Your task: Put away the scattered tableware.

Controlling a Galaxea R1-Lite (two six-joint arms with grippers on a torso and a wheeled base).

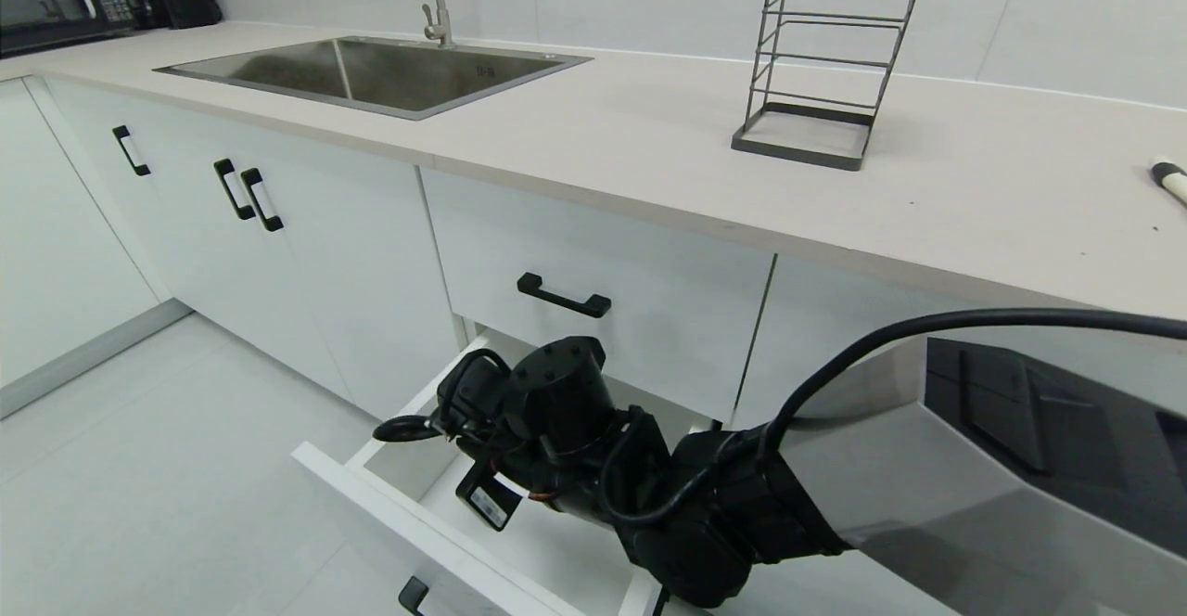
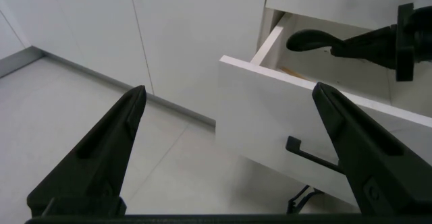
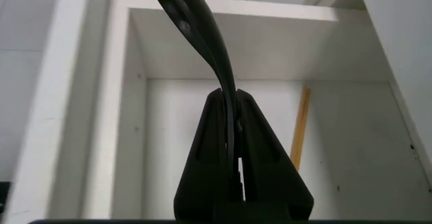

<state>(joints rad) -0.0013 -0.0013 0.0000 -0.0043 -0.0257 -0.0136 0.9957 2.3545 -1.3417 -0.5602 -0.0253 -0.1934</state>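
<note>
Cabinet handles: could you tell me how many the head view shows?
5. One handle on the far-left door, two paired below the sink, one on the shut drawer, one on the open drawer's front. Others may hide behind the arm.

A black spoon (image 1: 401, 429) sticks out roughly level from the right gripper (image 3: 230, 102), clamped by its handle, its bowl over the left side of the open white drawer (image 1: 371, 497). Inside, a thin pale wooden stick (image 3: 300, 128), possibly a chopstick, lies on the drawer floor.
</note>
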